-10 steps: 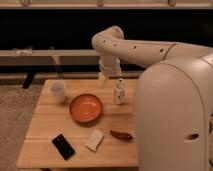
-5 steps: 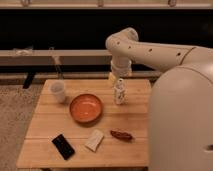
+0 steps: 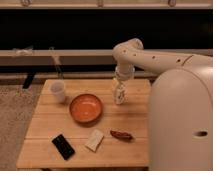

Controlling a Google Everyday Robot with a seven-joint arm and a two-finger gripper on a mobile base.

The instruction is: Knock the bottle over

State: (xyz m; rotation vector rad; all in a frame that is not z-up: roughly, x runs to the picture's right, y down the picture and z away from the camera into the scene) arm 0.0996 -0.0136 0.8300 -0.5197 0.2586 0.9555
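Note:
The small white bottle [image 3: 119,95] stands upright on the wooden table [image 3: 45,130], just right of the orange bowl [image 3: 86,108]. My gripper [image 3: 119,84] hangs at the end of the white arm, directly above the bottle and right at its neck. Whether it touches the bottle I cannot tell. The bottle's top is partly hidden by the gripper.
A white cup [image 3: 58,91] stands at the table's back left. A black phone [image 3: 63,146], a white packet [image 3: 94,139] and a reddish-brown snack [image 3: 121,134] lie near the front edge. The robot's white body [image 3: 182,120] fills the right side.
The arm's elbow has swung to the right and the gripper has shifted with it, coming over the bottle. The bottle still stands upright in the same place.

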